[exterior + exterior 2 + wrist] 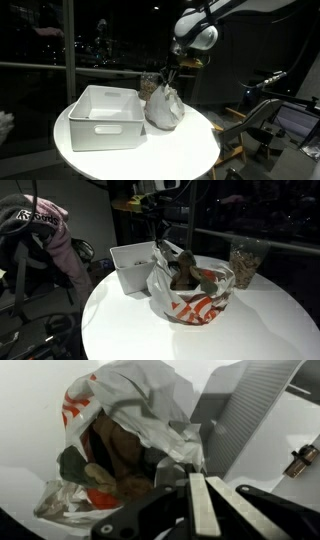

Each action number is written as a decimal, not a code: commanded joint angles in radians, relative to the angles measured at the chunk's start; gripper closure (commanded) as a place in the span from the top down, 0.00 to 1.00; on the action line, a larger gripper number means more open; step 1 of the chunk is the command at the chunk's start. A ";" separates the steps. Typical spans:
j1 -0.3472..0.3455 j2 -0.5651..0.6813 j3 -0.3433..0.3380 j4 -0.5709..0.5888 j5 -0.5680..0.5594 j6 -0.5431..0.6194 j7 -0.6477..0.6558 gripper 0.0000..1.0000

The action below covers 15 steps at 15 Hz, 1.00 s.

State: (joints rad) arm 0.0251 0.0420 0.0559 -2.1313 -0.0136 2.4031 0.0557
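A white plastic bag with red print (165, 110) (196, 304) (140, 400) stands open on the round white table (130, 160) (130, 330). Brown items (190, 277) (115, 450) lie inside it. My gripper (170, 78) (160, 243) (203, 478) comes down from above at the bag's rim, on the side nearest the white bin (100, 118) (133, 258) (250, 410). Its pads are pressed together, and a thin fold of the bag's edge sits at their tips and looks lifted.
The white bin stands right beside the bag. A jar of brownish contents (246, 262) (150, 82) is behind the bag near the table's far edge. A chair draped with clothes (40, 240) stands beside the table. Dark windows lie beyond.
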 commanded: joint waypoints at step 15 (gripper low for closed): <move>0.059 -0.016 -0.036 -0.010 -0.327 0.053 0.251 0.76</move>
State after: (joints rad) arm 0.0891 0.0642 0.0286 -2.1386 -0.2391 2.4207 0.2108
